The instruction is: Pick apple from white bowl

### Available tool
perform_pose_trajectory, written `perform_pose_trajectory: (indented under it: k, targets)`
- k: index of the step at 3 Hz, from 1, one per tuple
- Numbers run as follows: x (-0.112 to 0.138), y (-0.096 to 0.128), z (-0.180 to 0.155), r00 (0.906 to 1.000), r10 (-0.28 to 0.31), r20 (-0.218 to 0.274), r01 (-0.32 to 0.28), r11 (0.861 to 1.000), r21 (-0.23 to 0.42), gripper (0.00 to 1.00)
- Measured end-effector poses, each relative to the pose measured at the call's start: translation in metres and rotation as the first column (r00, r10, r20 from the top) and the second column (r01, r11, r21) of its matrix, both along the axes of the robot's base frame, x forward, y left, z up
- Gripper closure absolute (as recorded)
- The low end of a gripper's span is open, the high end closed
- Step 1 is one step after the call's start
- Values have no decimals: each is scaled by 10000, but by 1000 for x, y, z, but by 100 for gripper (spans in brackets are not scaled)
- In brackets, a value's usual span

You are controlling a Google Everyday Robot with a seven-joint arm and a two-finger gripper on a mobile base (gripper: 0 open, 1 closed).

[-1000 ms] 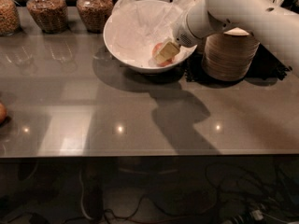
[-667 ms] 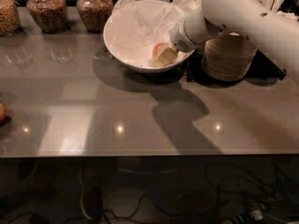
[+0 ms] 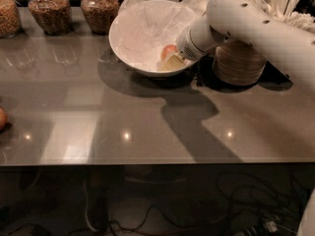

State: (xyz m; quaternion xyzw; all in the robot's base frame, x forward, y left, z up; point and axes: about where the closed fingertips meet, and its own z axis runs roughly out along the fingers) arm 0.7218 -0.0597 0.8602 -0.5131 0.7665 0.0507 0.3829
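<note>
**Gripper (image 3: 171, 62) down in the bowl (image 3: 122, 47), by the apple (image 3: 169, 50)**

We see a grey surface (image 3: 147, 112) carrying everything. The white arm (image 3: 256, 23) reaches in from the right, passing over a stack of small bowls (image 3: 238, 65). The bowl, lined with crumpled paper, stands at the back, with jars (image 3: 49, 9) to its left. The gripper sits inside the bowl near its right wall. The apple lies on the paper just behind it. Whether the gripper holds the apple, we cannot tell.
</note>
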Motion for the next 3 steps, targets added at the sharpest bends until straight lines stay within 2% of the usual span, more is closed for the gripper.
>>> perform_pose_trajectory:
  k: [2,3]
  targets:
    - [11,-1,-8,9998,-166,-87,165,9998,-101,57]
    - [11,1,-5,9999,-137,-31,136,9999,-107,80]
